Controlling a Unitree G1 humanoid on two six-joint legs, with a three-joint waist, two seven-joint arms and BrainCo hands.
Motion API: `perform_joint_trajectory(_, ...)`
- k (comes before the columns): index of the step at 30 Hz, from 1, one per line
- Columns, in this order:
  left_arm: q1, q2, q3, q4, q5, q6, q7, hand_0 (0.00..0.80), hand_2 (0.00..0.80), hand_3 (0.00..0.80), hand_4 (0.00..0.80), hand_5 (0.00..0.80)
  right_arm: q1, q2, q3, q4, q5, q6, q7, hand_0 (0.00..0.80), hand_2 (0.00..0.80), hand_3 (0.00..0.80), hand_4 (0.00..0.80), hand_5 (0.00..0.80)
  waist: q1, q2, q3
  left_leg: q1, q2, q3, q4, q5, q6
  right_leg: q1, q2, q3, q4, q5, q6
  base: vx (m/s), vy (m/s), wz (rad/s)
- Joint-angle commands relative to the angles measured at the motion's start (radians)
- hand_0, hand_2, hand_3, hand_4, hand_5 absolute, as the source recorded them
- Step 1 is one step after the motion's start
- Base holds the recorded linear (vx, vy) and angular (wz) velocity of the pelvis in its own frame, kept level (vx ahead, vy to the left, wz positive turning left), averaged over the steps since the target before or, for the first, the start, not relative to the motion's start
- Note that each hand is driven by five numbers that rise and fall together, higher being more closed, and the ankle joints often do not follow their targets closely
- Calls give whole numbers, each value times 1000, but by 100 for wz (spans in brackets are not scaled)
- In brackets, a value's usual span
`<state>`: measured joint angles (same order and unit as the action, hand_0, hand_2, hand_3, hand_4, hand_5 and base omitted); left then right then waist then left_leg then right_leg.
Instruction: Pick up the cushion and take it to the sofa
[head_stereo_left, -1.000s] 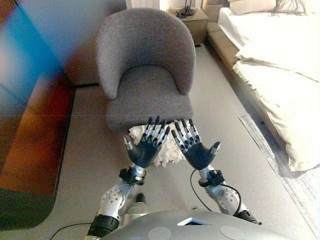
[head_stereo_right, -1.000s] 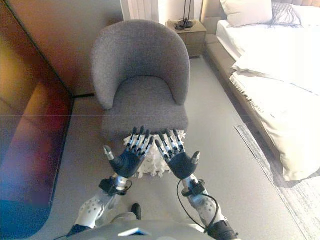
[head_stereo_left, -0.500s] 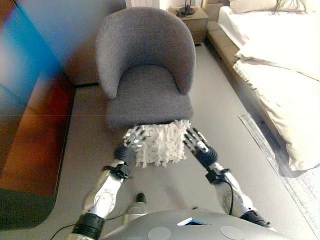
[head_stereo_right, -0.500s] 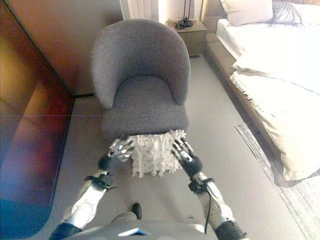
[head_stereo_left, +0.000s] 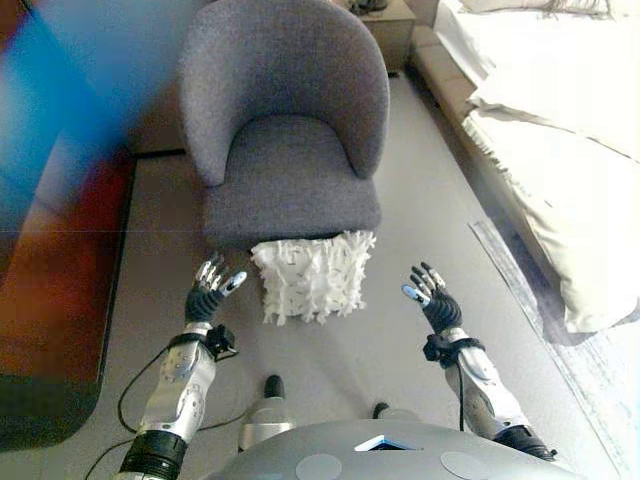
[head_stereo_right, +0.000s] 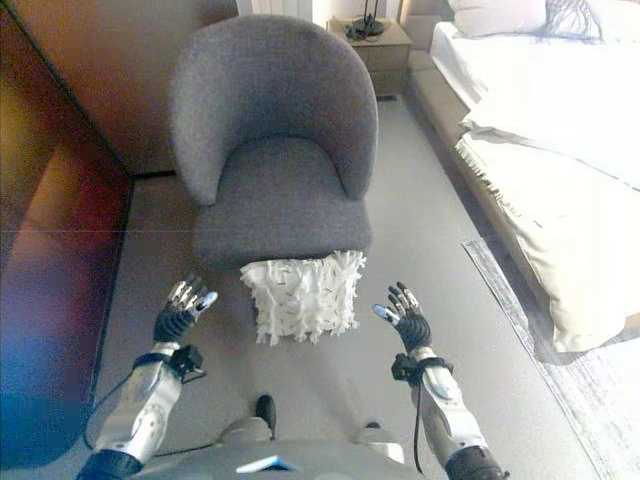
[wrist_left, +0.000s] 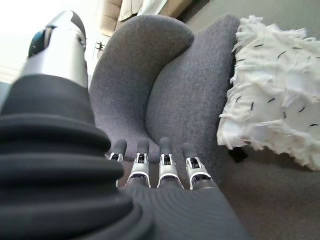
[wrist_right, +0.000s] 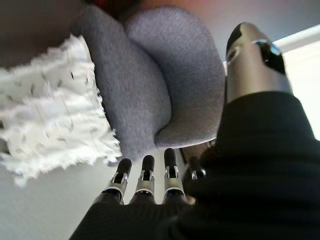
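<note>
Cushion (head_stereo_left: 310, 275) between hands, touching neither

I can read no text, label, number or sign in any view; nothing legible shows from here.

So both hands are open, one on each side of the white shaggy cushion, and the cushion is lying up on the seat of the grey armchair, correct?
Not quite. The cushion is on the floor against the front of the grey armchair, not on its seat, as the right eye view shows. The rest holds: the left hand and right hand are open, one on each side of it, touching nothing.
</note>
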<state>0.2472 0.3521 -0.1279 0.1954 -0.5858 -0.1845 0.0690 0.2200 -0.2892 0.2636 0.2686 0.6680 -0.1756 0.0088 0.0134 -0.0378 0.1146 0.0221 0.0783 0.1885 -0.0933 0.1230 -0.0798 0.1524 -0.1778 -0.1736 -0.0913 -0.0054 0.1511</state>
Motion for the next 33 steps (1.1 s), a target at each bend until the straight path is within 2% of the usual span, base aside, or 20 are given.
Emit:
perform_joint_trajectory(1, -35, 4, 53, -29, -33, -87, -57, 0, 0, 0, 0, 0, -26, 8, -46, -73, 48, -47, 63, 0, 0, 0, 0, 0, 4, -7, 24, 44, -40, 46, 71, -169, 57, -78, 1, -58, 10, 61, 6, 55, 55, -4)
perform_joint_trajectory(6, -41, 21, 60, -44, -46, -78, -61, 0, 0, 0, 0, 0, -43, 3, -30, -85, 55, -57, 46, 0, 0, 0, 0, 0, 2, -18, 40, 18, -46, 56, 135, -195, 73, -99, -28, -36, 49, 64, 19, 26, 69, -3)
perform_joint_trajectory(9, -66, 28, 65, -30, -55, -75, -57, 0, 0, 0, 0, 0, -63, 19, -21, -85, 100, -55, 42, 0, 0, 0, 0, 0, 1, -23, 57, -1, -46, 56, 192, -220, 94, -106, -58, -19, 129, 43, 23, 7, 94, -15)
perform_joint_trajectory(11, -86, 35, 66, -22, -51, -75, -68, 0, 0, 0, 0, 0, -67, 34, -24, -87, 100, -58, 38, 0, 0, 0, 0, 0, 1, -28, 65, -25, -51, 51, 233, -241, 120, -134, -88, -4, 252, 49, 16, 1, 102, -9)
perform_joint_trajectory(13, -92, 47, 66, -37, -44, -58, -73, 0, 0, 0, 0, 0, -54, 46, -23, -84, 102, -67, 34, 0, 0, 0, 0, 0, 5, -27, 70, -42, -66, 43, 254, -258, 150, -180, -121, 5, 401, 90, 5, 26, 144, -4)
perform_joint_trajectory(16, -82, 48, 71, -36, -68, -27, -67, 0, 0, 0, 0, 0, -23, 55, -19, -83, 91, -62, 30, 0, 0, 0, 0, 0, -5, -9, 73, -21, -78, 25, 243, -270, 166, -282, -142, 38, 607, 155, -3, 78, 167, -5)
perform_joint_trajectory(17, -73, 48, 80, -39, -82, -16, -76, 0, 0, 0, 0, 0, -10, 53, -17, -86, 92, -60, 40, 0, 0, 0, 0, 0, -10, -7, 76, -5, -81, 25, 240, -278, 168, -311, -149, 43, 639, 174, -4, 167, 117, 1)
perform_joint_trajectory(20, -56, 58, 83, -46, -86, -8, -87, 0, 0, 0, 0, 0, 21, 43, -30, -86, 103, -53, 58, 0, 0, 0, 0, 0, -32, -15, 70, 27, -101, 10, 234, -300, 167, -337, -119, 55, 534, 174, -3, 222, 2, 4)
perform_joint_trajectory(25, -93, 82, 36, -55, -89, 1, -79, 0, 0, 0, 0, 0, 16, 29, -33, -90, 132, -67, 29, 0, 0, 0, 0, 0, -84, -49, 73, 43, -144, -38, 259, -361, 160, -397, -58, 101, 127, 214, 41, 283, -119, 6)
perform_joint_trajectory(28, -84, 90, 34, -69, -97, 17, -106, 0, 0, 0, 0, 0, 28, 23, -50, -77, 145, -59, 39, 0, 0, 0, 0, 0, -96, -49, 76, 87, -152, -55, 260, -386, 163, -432, -42, 80, 50, 248, 46, 455, -114, 88)
perform_joint_trajectory(30, -64, 80, 34, -73, -92, 30, -110, 0, 0, 0, 0, 0, 38, 30, -60, -62, 146, -54, 41, 0, 0, 0, 0, 0, -97, -54, 73, 121, -155, -64, 275, -420, 169, -441, -54, 65, 64, 268, 43, 556, -143, 23)
perform_joint_trajectory(33, -10, 54, 42, -74, -77, 19, -106, 0, 0, 0, 0, 0, 58, 32, -70, -55, 136, -36, 68, 0, 0, 0, 0, 0, -99, -61, 49, 167, -146, -42, 315, -473, 172, -423, -75, 17, 81, 251, 43, 588, -181, -14)
